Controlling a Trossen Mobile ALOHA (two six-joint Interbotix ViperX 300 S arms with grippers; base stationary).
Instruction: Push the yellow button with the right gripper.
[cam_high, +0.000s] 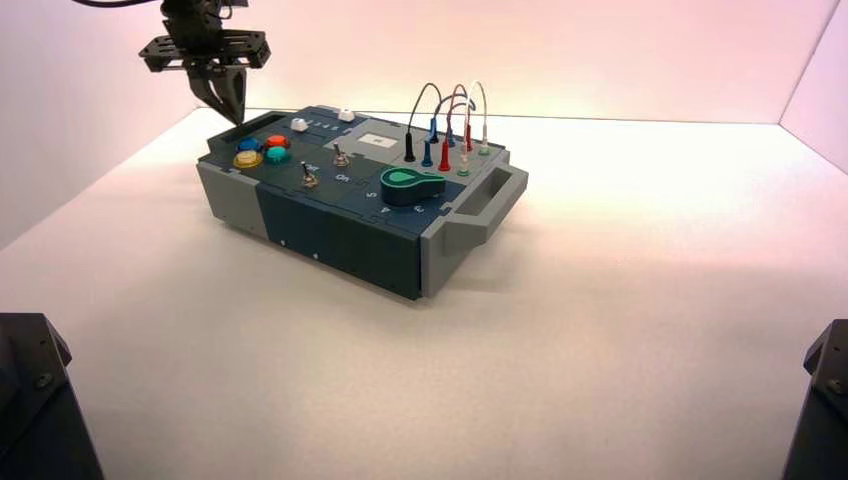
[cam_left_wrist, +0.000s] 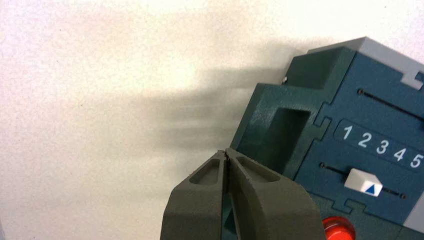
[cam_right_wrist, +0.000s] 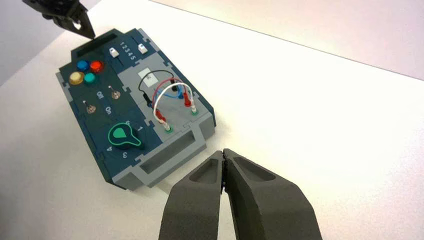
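The yellow button (cam_high: 248, 159) is the near-left one of four round buttons at the left end of the box (cam_high: 330, 235). It also shows in the right wrist view (cam_right_wrist: 76, 77), next to the blue, orange-red and teal buttons. My left gripper (cam_high: 230, 112) hangs shut and empty above the box's far left corner, over the handle recess (cam_left_wrist: 287, 132), behind the buttons and not touching them. It also shows in its own wrist view (cam_left_wrist: 226, 151). My right gripper (cam_right_wrist: 223, 152) is shut and empty, well off the box beyond its right handle (cam_right_wrist: 167, 155), and out of the high view.
The box also bears two white sliders (cam_left_wrist: 364, 182) by numerals 1 to 5, two toggle switches (cam_high: 310, 178), a green knob (cam_high: 410, 184) and looped wires (cam_high: 450, 125) on plugs. The orange-red button (cam_left_wrist: 337, 227) shows beside my left fingers. White walls stand behind and at the sides.
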